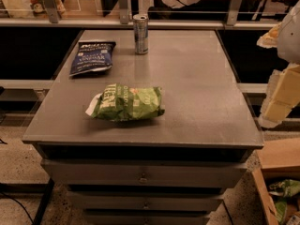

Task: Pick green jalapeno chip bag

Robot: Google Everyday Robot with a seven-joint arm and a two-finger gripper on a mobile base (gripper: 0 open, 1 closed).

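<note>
The green jalapeno chip bag [127,102] lies on its side on the grey cabinet top [201,97], left of centre and toward the front, its white end pointing left. It is puffy and crinkled, with white lettering. My gripper [280,97] is at the right edge of the view, beyond the cabinet's right side and well to the right of the bag. It hangs in the air and touches nothing.
A flat dark blue vinegar chip bag [92,56] lies at the back left of the top. A slim silver can [140,33] stands upright at the back centre. Drawers [143,176] are below. A cardboard box [276,191] with green bags sits on the floor at the right.
</note>
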